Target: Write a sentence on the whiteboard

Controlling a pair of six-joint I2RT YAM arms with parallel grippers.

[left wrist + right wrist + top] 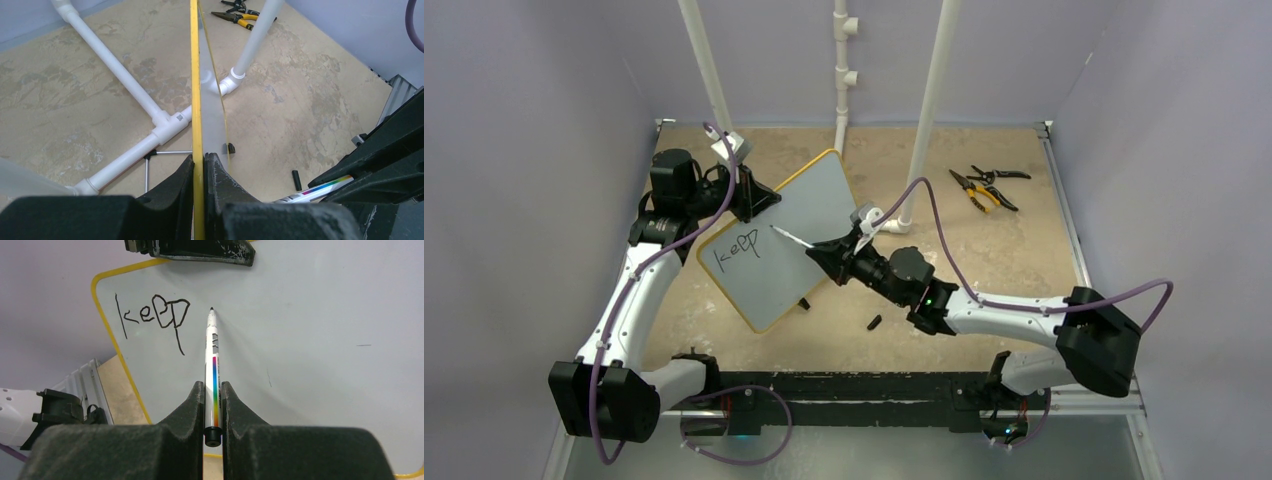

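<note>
My right gripper [212,390] is pinching the marker [214,365] tight, its tip at 3 o'clock of the sentence [152,317]. My left gripper [198,162] is clamping the whiteboard [819,205] at its 10 o'clock edge. Pressing hard is risking pivoting it and skewing strokes.

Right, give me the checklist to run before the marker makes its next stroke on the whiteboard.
1. Left gripper shut on the whiteboard at its yellow edge: ok.
2. Right gripper shut on the marker: ok.
3. Marker tip uncapped and aimed at the board: ok.
4. Tip touching the board surface: cannot tell.
5. Sentence complete: not ok, only "keep" is written.
6. Bare board to the right of that word for the next one: ok.
</note>
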